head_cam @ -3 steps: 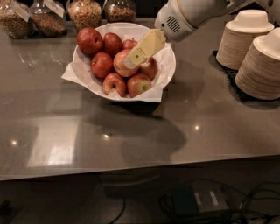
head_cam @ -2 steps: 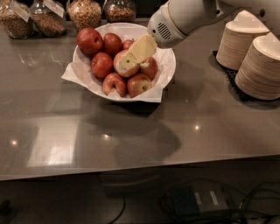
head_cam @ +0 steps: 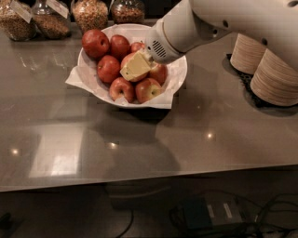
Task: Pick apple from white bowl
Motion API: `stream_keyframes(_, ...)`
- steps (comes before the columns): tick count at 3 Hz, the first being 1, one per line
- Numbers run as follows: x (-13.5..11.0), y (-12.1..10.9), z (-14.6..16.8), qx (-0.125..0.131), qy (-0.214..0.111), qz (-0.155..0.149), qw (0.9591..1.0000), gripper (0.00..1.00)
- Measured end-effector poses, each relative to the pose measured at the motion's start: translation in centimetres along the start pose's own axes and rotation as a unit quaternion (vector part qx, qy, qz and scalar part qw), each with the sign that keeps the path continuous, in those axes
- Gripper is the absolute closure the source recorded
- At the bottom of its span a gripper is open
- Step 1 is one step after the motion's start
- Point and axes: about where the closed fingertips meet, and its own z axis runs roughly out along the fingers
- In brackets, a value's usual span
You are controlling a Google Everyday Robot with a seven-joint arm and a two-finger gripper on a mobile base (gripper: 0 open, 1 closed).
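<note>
The white bowl point(head_cam: 179, 74), lined with crinkled white paper, stands on the grey counter at the back centre and holds several apples. The apple point(head_cam: 127, 60), pale orange-red, lies in the middle of the pile and is mostly covered. My gripper point(head_cam: 135, 67), yellowish at its tip, reaches in from the upper right on the white arm point(head_cam: 209, 23) and sits right on top of that apple. Darker red apples point(head_cam: 95, 43) lie at the bowl's back left. Smaller red apples with yellow-green patches point(head_cam: 148, 89) lie at its front.
Several glass jars of grains point(head_cam: 91, 13) line the back edge behind the bowl. Stacks of beige paper bowls point(head_cam: 274, 76) stand at the right on a dark mat. The counter's front edge point(head_cam: 139, 181) runs across the lower part, with cables below it.
My gripper has moved left and down, from over the bowl's right side to the middle apple. The apples and the bowl have not shifted.
</note>
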Motion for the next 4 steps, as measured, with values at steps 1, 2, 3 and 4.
stream_keyframes(1,-0.2,-0.3,0.5,0.026,-0.007,-0.007,0.9996,0.34)
stream_keyframes(2,-0.4,-1.4,0.8,0.049,-0.012,-0.014,0.9986,0.28)
stream_keyframes(3,-0.6,-2.4,1.2,0.063,-0.015,-0.017,0.9977,0.32)
stream_keyframes(4,-0.5,-3.2,1.9,0.067,-0.015,-0.012,0.9976,0.33)
